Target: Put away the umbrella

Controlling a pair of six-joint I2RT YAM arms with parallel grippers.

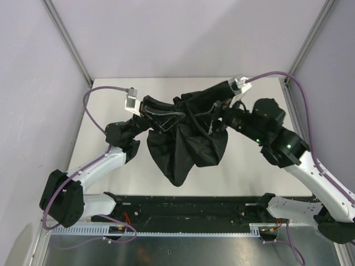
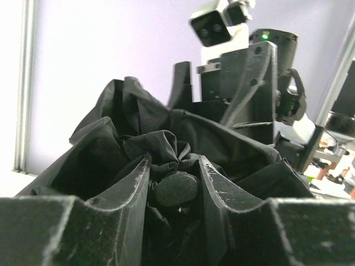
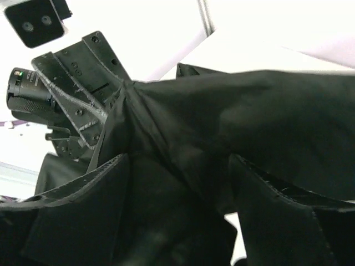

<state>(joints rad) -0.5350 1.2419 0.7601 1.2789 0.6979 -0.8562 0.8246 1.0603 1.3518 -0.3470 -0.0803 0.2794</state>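
Note:
The umbrella [image 1: 186, 145] is a crumpled bundle of matte black fabric held above the table between both arms, its lower folds hanging to a point. My left gripper [image 1: 176, 118] is shut on it from the left. In the left wrist view its fingers [image 2: 138, 183] pinch a rounded black end piece [image 2: 176, 188] amid bunched fabric [image 2: 138, 127]. My right gripper [image 1: 209, 119] comes in from the right. In the right wrist view the right gripper [image 3: 178, 160] is open, its jaws wide apart with loose umbrella cloth [image 3: 249, 116] lying between them.
The white table [image 1: 111, 111] is enclosed by pale walls with metal corner posts [image 1: 69, 41]. A black rail [image 1: 188, 208] runs along the near edge between the arm bases. Purple cables loop off both wrists [image 1: 89, 105].

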